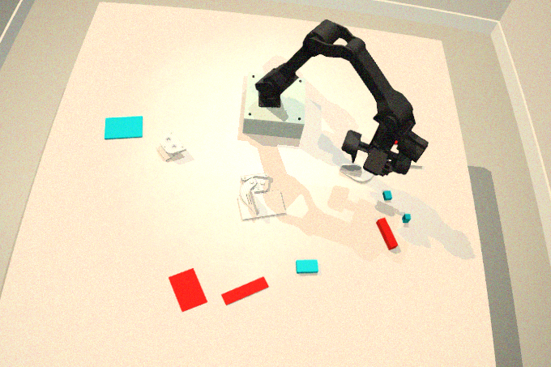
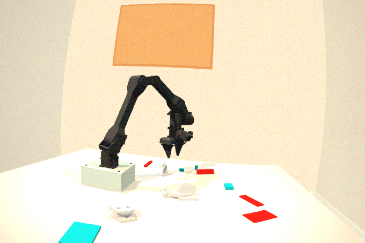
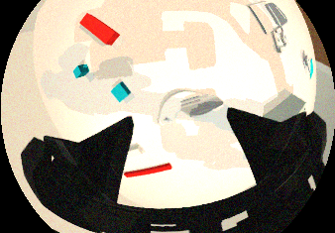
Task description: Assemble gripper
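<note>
The white gripper base (image 1: 273, 206) (image 2: 192, 198) lies flat mid-table. One white curved jaw (image 1: 247, 194) (image 2: 187, 188) (image 3: 278, 14) is on it; whether a pin fits or the teeth mesh cannot be told. The other white jaw (image 1: 364, 179) (image 2: 164, 169) (image 3: 205, 105) lies on the table at the right, below my gripper. A white part with holes, apparently the housing plate (image 1: 172, 145) (image 2: 118, 208), sits left of the base, raised and tilted. My gripper (image 1: 368, 166) (image 2: 173, 156) (image 3: 182, 116) is open and empty, above the loose jaw.
The arm's pale mount box (image 1: 272, 127) (image 2: 101, 177) stands behind the base. Near the loose jaw are two small teal cubes (image 1: 386, 195) (image 3: 120, 91), a red bar (image 1: 386, 233) (image 3: 99, 29) and another red bar (image 2: 147, 163) (image 3: 148, 171). A teal block (image 1: 306, 266) and red flat pieces (image 1: 187, 290) lie in front.
</note>
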